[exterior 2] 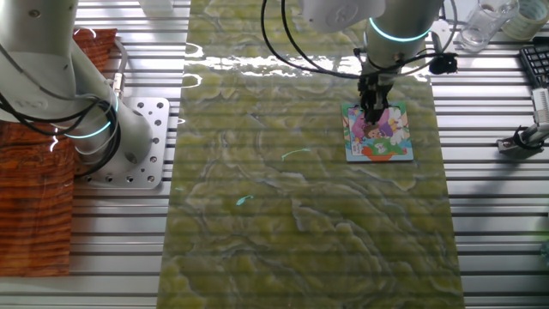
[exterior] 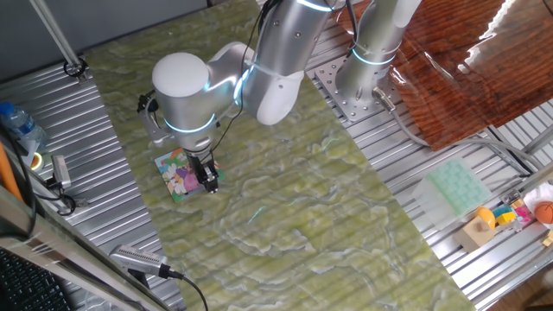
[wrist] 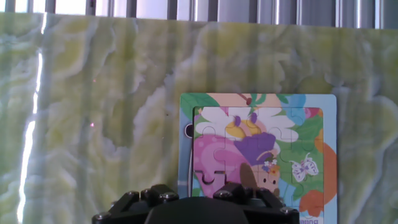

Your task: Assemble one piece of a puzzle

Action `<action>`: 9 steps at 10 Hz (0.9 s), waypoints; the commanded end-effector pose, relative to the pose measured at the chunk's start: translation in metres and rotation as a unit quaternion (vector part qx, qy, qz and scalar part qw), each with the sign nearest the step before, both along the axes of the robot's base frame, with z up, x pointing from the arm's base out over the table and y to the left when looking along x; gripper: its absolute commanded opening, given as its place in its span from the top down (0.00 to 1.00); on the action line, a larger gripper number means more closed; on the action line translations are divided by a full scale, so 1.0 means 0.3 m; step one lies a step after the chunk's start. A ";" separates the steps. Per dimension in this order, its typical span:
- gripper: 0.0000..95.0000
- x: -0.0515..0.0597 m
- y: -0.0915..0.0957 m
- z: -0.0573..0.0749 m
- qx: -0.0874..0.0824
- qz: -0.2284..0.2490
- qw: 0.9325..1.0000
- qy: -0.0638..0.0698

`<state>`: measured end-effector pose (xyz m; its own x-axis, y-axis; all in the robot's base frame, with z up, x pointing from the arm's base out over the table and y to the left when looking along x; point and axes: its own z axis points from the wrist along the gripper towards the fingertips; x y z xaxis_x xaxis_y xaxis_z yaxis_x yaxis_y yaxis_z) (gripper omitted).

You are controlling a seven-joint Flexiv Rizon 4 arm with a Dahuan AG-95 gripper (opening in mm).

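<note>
Set flat on the green marbled mat (exterior 2: 300, 215), near one long edge: the puzzle (exterior 2: 378, 131), a small square with a blue rim and a cartoon in pink, green, yellow and white. Directly over it, pointing straight down: the gripper (exterior 2: 374, 112), tips at or just above the picture's upper part in the other fixed view, and over the puzzle's (exterior: 186, 174) right-hand corner in one fixed view, where the gripper (exterior: 208, 181) reads as a dark narrow shape. Jaws close together from both fixed cameras, but whether closed on anything cannot be told. No sight of the piece in any view; possibly between the tips, possibly already in the picture, not decidable. From the hand view: the puzzle (wrist: 258, 158) filling the lower right, picture mostly complete, seams between pieces visible, a small dark notch at the left rim; only the gripper's black housing at the bottom edge, fingertips out of frame. Off the mat, on the ribbed metal table (exterior: 95, 130): a pale green moulded tray (exterior: 456, 187) with rows of shallow pockets, contents not discernible, and just beyond it a heap of small coloured toys (exterior: 510, 216) in yellow, orange and tan. At the opposite side, a plastic bottle (exterior: 19, 125).
</note>
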<state>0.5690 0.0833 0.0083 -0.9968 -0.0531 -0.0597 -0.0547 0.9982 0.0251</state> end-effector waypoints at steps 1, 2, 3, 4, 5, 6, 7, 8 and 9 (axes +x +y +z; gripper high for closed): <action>0.40 0.006 0.005 -0.034 -0.002 -0.001 1.000 0.002; 0.40 0.007 0.005 -0.011 -0.003 0.000 1.000 0.005; 0.40 0.008 0.006 -0.001 -0.003 0.001 1.000 0.009; 0.40 0.008 0.006 0.011 -0.004 0.002 1.000 0.009; 0.40 0.009 0.007 0.029 -0.003 0.003 1.000 0.012; 0.40 0.008 0.008 0.036 0.000 0.004 1.000 0.012; 0.40 0.011 0.010 0.040 0.001 0.005 1.000 0.010; 0.40 0.014 0.013 0.045 0.000 0.005 1.000 0.010; 0.20 0.029 0.023 0.064 0.002 0.001 1.000 0.011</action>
